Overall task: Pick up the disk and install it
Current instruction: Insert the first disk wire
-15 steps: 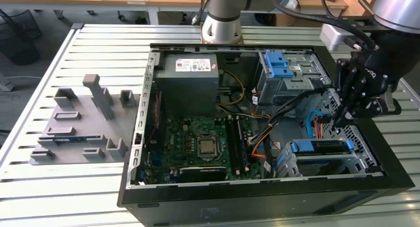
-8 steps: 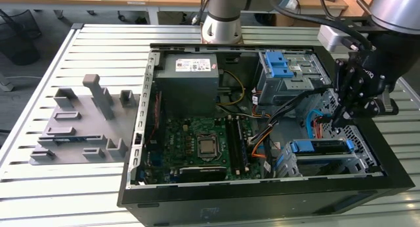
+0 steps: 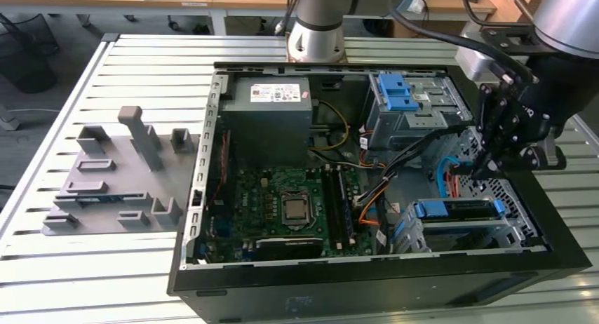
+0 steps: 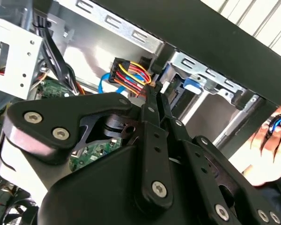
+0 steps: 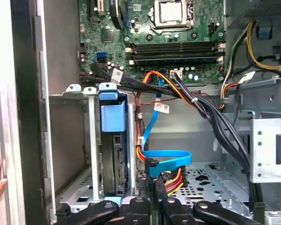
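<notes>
The jaws (image 5: 152, 199) are seen nearly closed, with something, most likely a cable connector, pinched between them, down inside the open computer case (image 3: 374, 278). Their thin tips are seen in both wrist views, right by a bundle of red, yellow and orange wires (image 4: 131, 75) and a flat blue cable (image 5: 166, 164). Just beside the jaws, the disk (image 5: 113, 154) is seen standing on its edge in a grey metal cage (image 5: 84, 140), with its blue bracket at the end nearest the green board. In the exterior view the disk (image 3: 456, 210) is found under the jaws (image 3: 479, 171), near the front corner of the case. Farther from the jaws, the green board (image 3: 290, 205) with its square chip can be seen. Past that, a grey plastic holder (image 3: 117, 184) is laid on the slatted bench (image 3: 84, 268). A person's hand (image 4: 267, 147) is seen at the case's outer wall.
</notes>
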Controlling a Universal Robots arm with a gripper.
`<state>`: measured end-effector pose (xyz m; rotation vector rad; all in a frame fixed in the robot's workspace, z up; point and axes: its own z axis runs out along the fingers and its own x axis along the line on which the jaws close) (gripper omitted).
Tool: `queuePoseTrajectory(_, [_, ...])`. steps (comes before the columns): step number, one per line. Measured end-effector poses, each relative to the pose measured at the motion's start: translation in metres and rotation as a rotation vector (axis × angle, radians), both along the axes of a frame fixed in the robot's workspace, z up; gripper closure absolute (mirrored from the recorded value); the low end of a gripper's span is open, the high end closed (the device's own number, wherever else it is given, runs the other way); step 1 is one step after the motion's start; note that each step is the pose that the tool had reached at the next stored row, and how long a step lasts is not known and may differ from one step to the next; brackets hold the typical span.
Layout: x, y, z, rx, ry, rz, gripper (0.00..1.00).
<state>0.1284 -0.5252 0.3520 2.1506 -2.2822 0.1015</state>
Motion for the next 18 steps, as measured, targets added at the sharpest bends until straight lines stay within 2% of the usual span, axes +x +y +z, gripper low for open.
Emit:
queuePoseTrajectory(10, [0.000,-0.0168,-0.0003,0.0001,-0.0023,0.001,0.84])
queuePoseTrajectory(15, [-0.001,-0.0193,-0.0003,0.0023,-0.0080,0.002,0.84])
queuePoseTrajectory(18, [-0.004,-0.0208,-0.0003,0.0034,-0.0149,0.004,0.84])
